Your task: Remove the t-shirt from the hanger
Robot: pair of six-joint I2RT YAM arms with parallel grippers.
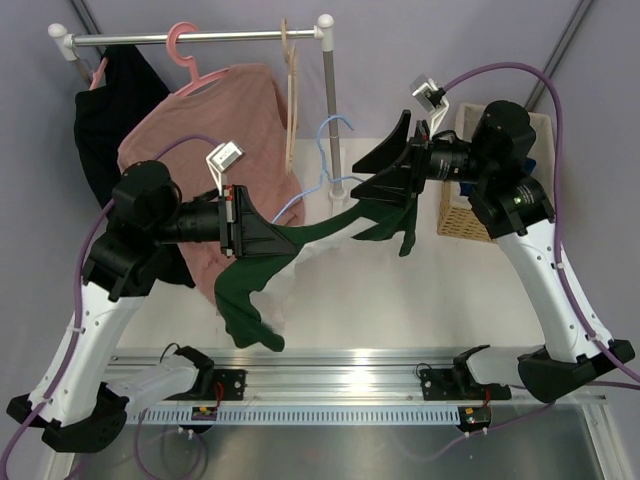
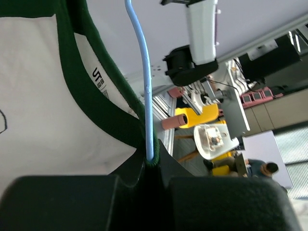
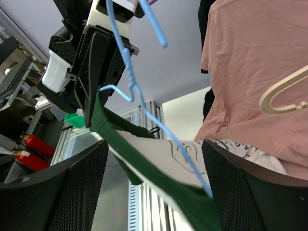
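At far left a black garment (image 1: 110, 120) hangs from the rail (image 1: 200, 38), next to a pink shirt (image 1: 220, 130) that drapes behind the left arm (image 1: 130, 250). That arm reaches rightward with its forearm level. The left fingers (image 1: 258, 228) are clamped narrow on the green collar of the t-shirt (image 1: 310, 235), and the blue wire of the hanger (image 2: 145, 72) runs into the same pinch. A green sleeve hangs free below them, over bare worktop (image 1: 400, 300). The t-shirt stretches up and right, clear of the worktop and threaded on the hanger, whose hook stands free near the rail post (image 1: 328, 90). The right fingers (image 1: 385, 150) are spread wide, both above the far shoulder; whether either touches cloth I cannot tell. The right arm (image 1: 540, 260) rises, then bends leftward with its wrist level, a basket (image 1: 460, 215) near its elbow.
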